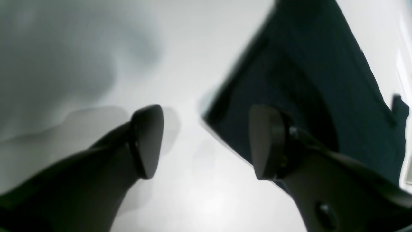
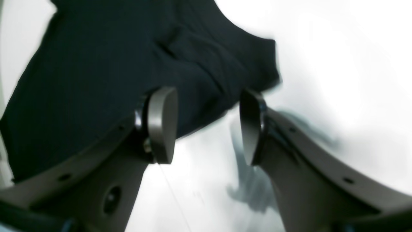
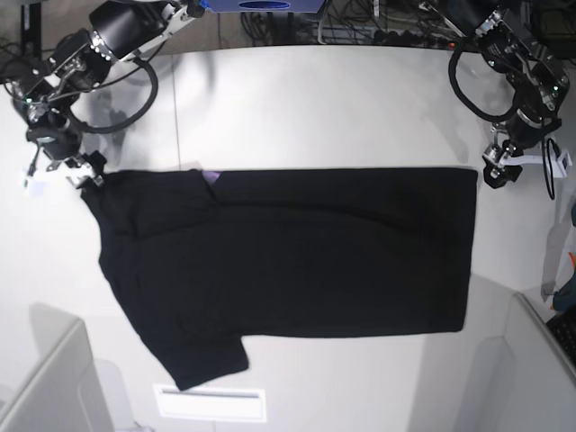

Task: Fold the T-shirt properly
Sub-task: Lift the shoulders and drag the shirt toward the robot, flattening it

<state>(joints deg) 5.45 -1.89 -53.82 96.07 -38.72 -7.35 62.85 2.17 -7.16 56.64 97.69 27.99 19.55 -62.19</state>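
Observation:
The black T-shirt lies flat on the white table, plain side up. A sliver of purple print shows at its far edge, and one sleeve points toward the front left. My left gripper is open and empty just past the shirt's far right corner. In the left wrist view the left gripper hovers over bare table beside the cloth. My right gripper is open at the shirt's far left corner. In the right wrist view the right gripper has cloth behind its jaws, not gripped.
Grey panels stand at the front left and front right. A white strip lies near the front edge. Cables and a blue object sit behind the table.

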